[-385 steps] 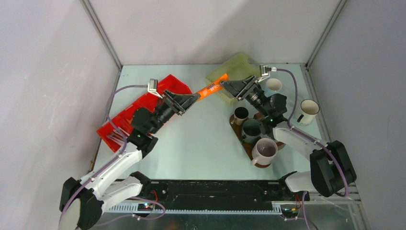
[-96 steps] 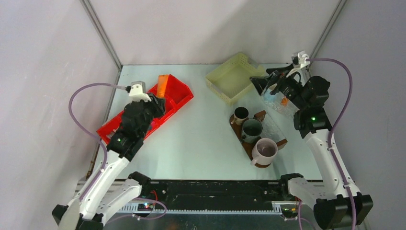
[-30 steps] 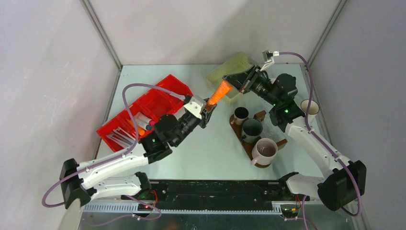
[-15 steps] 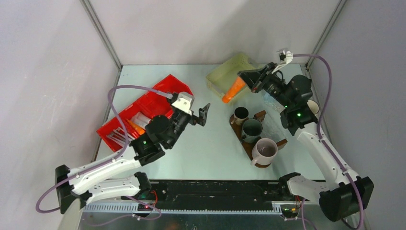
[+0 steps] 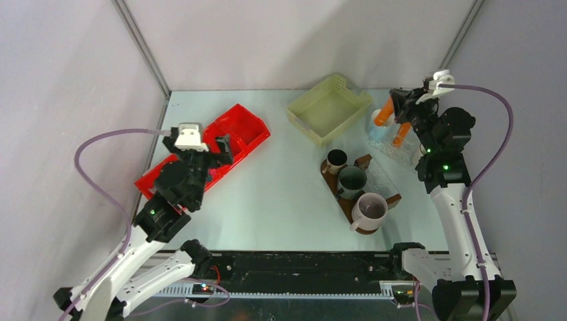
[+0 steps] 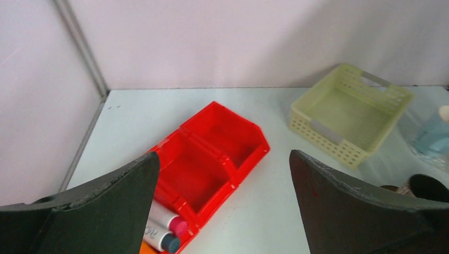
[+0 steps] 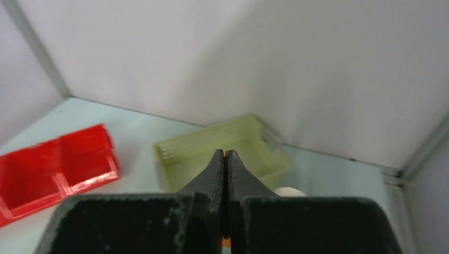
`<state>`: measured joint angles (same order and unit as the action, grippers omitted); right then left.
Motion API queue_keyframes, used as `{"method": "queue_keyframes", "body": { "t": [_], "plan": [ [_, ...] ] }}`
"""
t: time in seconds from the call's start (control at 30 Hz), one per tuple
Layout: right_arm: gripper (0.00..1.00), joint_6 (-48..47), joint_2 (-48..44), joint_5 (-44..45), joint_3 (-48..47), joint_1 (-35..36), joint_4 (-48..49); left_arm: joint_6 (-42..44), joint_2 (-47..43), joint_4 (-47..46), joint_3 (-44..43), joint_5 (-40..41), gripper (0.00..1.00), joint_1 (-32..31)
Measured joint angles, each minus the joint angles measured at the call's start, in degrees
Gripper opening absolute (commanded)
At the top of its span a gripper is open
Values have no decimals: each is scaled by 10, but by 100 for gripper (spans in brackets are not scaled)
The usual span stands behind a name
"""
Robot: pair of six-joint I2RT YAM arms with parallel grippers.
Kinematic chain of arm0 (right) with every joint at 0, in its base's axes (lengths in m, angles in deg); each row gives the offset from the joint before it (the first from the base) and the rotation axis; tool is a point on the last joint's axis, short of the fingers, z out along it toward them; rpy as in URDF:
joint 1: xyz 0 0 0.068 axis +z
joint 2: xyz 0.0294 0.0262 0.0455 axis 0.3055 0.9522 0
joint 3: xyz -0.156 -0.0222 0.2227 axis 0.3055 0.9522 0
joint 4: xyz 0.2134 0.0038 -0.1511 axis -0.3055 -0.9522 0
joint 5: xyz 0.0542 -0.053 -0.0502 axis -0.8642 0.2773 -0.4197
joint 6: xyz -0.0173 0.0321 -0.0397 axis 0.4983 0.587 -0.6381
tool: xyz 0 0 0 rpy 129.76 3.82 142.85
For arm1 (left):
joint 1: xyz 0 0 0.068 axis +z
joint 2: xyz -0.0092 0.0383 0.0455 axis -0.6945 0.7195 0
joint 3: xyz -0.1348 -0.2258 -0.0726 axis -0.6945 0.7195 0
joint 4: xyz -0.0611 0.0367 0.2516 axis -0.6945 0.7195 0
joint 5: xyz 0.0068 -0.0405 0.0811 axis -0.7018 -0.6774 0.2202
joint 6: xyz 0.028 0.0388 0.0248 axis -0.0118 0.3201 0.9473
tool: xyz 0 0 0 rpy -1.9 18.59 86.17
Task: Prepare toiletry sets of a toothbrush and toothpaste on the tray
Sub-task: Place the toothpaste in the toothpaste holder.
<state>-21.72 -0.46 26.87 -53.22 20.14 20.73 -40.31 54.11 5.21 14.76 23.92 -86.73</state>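
Starting from the biggest thing, the pale green-white surface [image 5: 281,194] carries everything. I give all places from the dark brown oval wooden tray [image 5: 343,202] on its right half. Well to the left of the tray lies the long red plastic bin with compartments [image 5: 251,125]. Behind the tray, toward the back wall, stands the pale yellow mesh basket [image 5: 329,110].

On the tray three mugs stand in a row. The mauve-grey mug [image 5: 370,210] is at the near end, the dark green mug [image 5: 352,179] in the middle and the small dark brown mug [image 5: 336,160] at the far end. I see no toothbrush and no tube with them.

The small orange wedge-shaped toothpaste tube [image 5: 382,116] is in the air, behind the tray and to its right. The right claw [image 5: 396,101] is closed tight on its upper end; in the wrist view only a thin orange line shows between the fingers. The tube hangs with its long axis slanted down and left, toward the tray side. The left claw [image 5: 224,148] is spread wide and holds nothing, above the red bin and well away from the tray.

So the tray lies nearer and to the left of the loaded claw, and the right arm is clearly the closer one. I judge that the tube is moving right, away from that tray, toward the clear one where another orange tube lies.
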Motion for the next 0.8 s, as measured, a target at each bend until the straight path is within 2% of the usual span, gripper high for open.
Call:
{"method": "queue_keyframes", "body": {
  "t": [0.17,0.33,0.8],
  "plan": [
    [0,-54,4,19,1,-69,-10,-18,-51,52,16,7,100,64],
    [0,-79,25,17,22,-149,30,-22,-90,82,54,7,100,123],
    [0,-90,157,-55,79,-255,149,13,-78,94,97,-3,100,176]
  ]
}}
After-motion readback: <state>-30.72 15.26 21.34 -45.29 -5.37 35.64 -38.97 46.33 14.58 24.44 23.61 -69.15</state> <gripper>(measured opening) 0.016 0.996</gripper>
